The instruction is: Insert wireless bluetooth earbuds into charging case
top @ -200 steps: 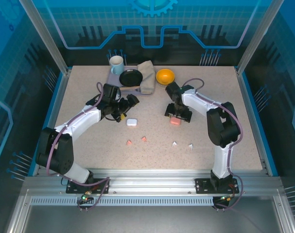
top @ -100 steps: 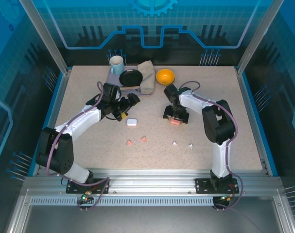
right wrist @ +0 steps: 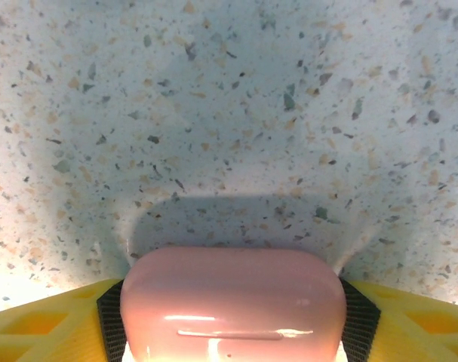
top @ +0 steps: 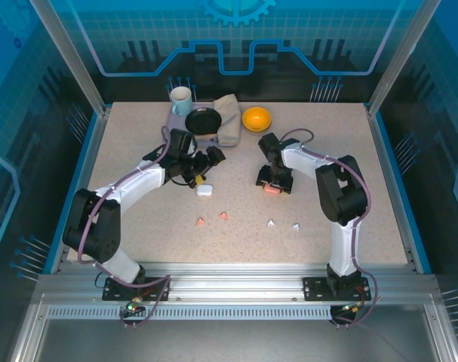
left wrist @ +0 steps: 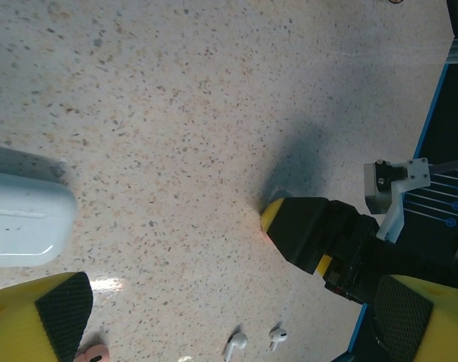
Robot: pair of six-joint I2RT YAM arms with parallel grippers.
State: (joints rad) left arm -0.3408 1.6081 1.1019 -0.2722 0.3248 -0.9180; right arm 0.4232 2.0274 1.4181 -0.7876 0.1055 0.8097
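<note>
Nearest the arm bases, four buds lay loose in a row on the speckled beige tabletop (top: 138, 151): two tiny salmon-pink plastic earbuds (top: 201, 221) towards my left arm, and two tiny white plastic earbuds (top: 271, 223) towards my right. Just beyond the pink pair sat the small rounded white plastic charging case (top: 204, 190), lid down. The left gripper (top: 206, 167) hung just past it with its jaws spread wide and nothing between them. In the left wrist view that case (left wrist: 21, 226) lay off beside one finger, outside the gap. Level with it to the right, the small rounded salmon-pink plastic charging case (top: 272, 188) rested on the table inside the right gripper (top: 273, 183). Its long axis ran straight across the gap, and the black pads (right wrist: 112, 320) sat against its two short ends, so I took that as a grasp on the case. I judged the colours crossed: the pink buds were nearer my left arm, the pink case in my right. Along the far edge stood an orange bowl (top: 256, 118), a black dish (top: 204, 121) on a grey cloth (top: 229, 124), and a pale mug (top: 181, 98).
</note>
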